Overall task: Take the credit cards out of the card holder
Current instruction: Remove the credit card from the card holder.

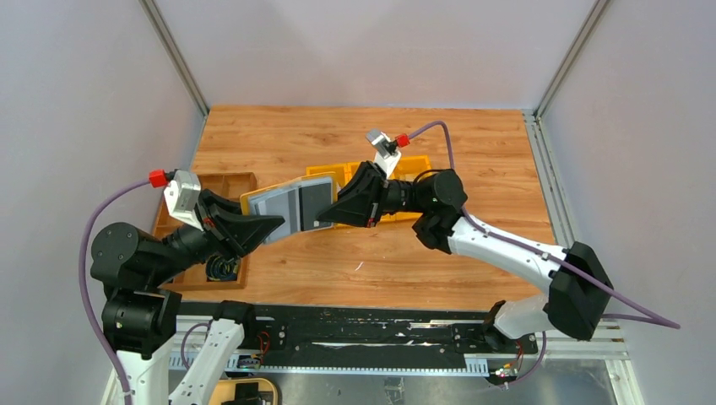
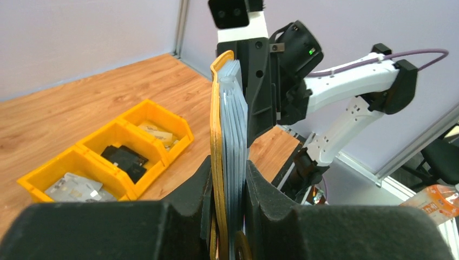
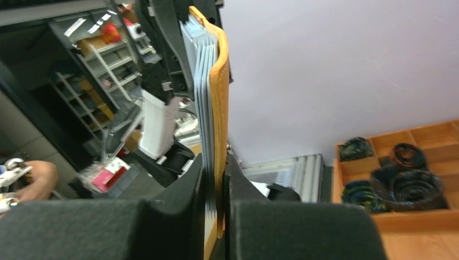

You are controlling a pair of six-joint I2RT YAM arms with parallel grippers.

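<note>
The card holder (image 1: 291,207), mustard-yellow outside with grey pocketed lining, hangs opened flat above the table between both arms. My left gripper (image 1: 268,224) is shut on its left end. My right gripper (image 1: 338,207) is shut on its right end. In the left wrist view the card holder (image 2: 227,124) stands edge-on between my left gripper's (image 2: 230,184) pads, grey layers fanned. The right wrist view shows the card holder (image 3: 214,81) the same way in my right gripper (image 3: 215,179). I cannot pick out credit cards among the grey layers.
A row of yellow bins (image 1: 414,164) sits behind the right gripper; their compartments (image 2: 103,135) hold flat dark and silvery cards. A brown compartment tray (image 1: 219,181) at the left holds coiled items (image 3: 408,187). The frame's posts stand at the far corners.
</note>
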